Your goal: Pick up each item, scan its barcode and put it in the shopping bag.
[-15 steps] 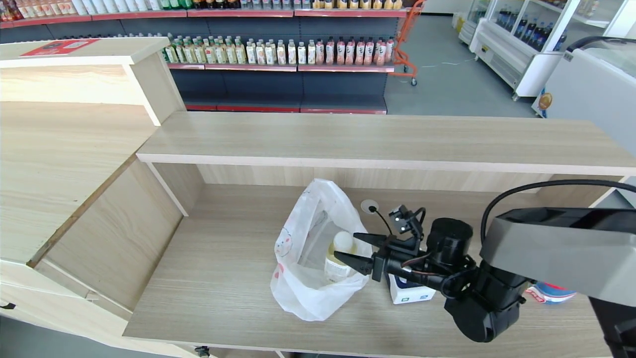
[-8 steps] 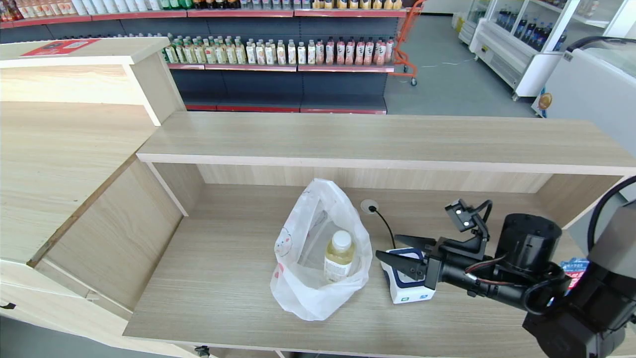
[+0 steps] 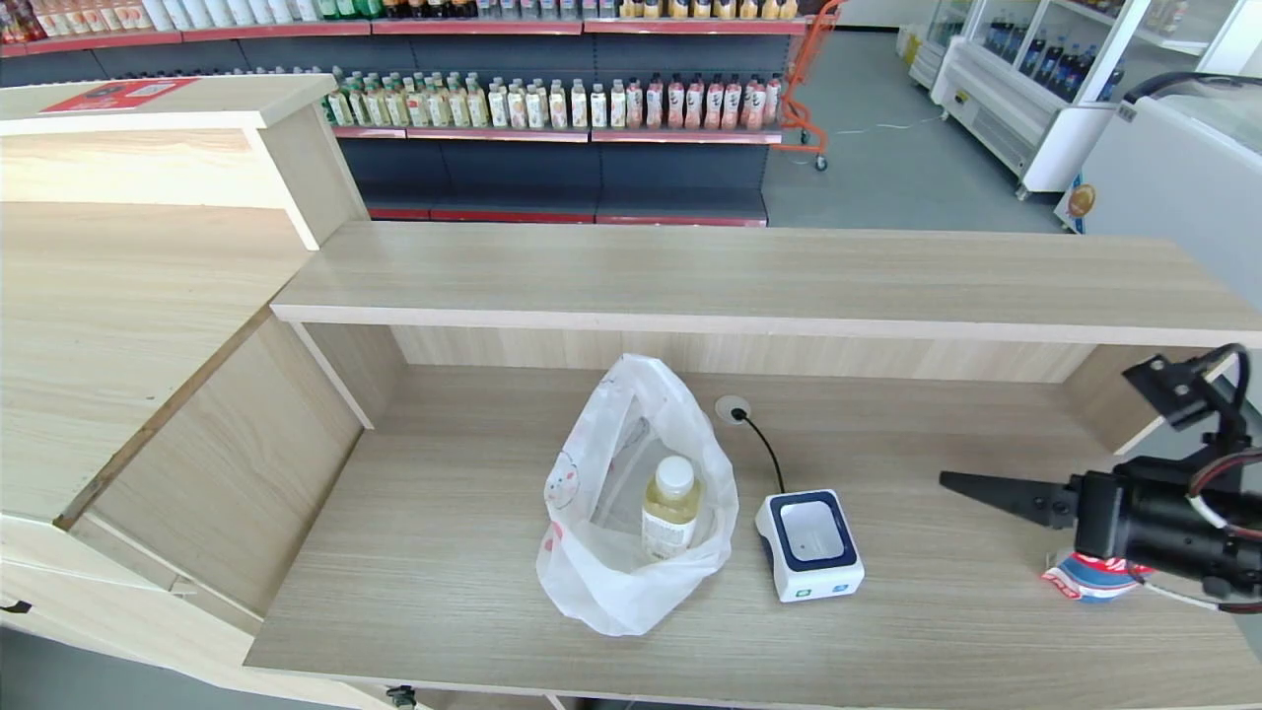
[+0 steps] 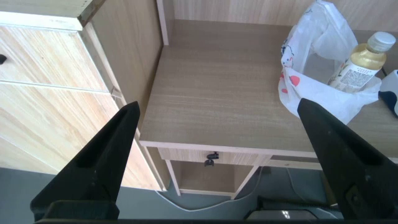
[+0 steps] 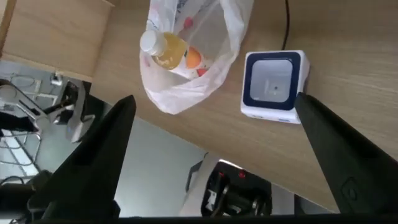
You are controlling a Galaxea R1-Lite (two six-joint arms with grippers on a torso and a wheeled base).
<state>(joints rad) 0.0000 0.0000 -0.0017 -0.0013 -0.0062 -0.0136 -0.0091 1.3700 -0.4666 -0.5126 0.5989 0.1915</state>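
A white plastic shopping bag (image 3: 631,513) stands open in the middle of the lower counter, with a yellow drink bottle (image 3: 672,503) upright inside it. Just right of the bag sits the white and blue barcode scanner (image 3: 810,542). My right gripper (image 3: 951,483) hovers open and empty above the counter's right part, well right of the scanner. Under that arm lies a red, white and blue snack packet (image 3: 1089,575). The right wrist view looks down on the bag (image 5: 193,56), bottle (image 5: 168,53) and scanner (image 5: 273,84). My left gripper (image 4: 216,109) is open and empty, off the counter's front left corner.
A raised wooden shelf (image 3: 769,281) runs along the back above the counter. A black cable (image 3: 759,439) leads from the scanner to a round hole at the back. A side panel (image 3: 227,463) closes the counter's left end. Store shelves and coolers stand behind.
My right gripper has pulled back from the bag's mouth, passed over the scanner and moved far right. The bottle stays in the bag.
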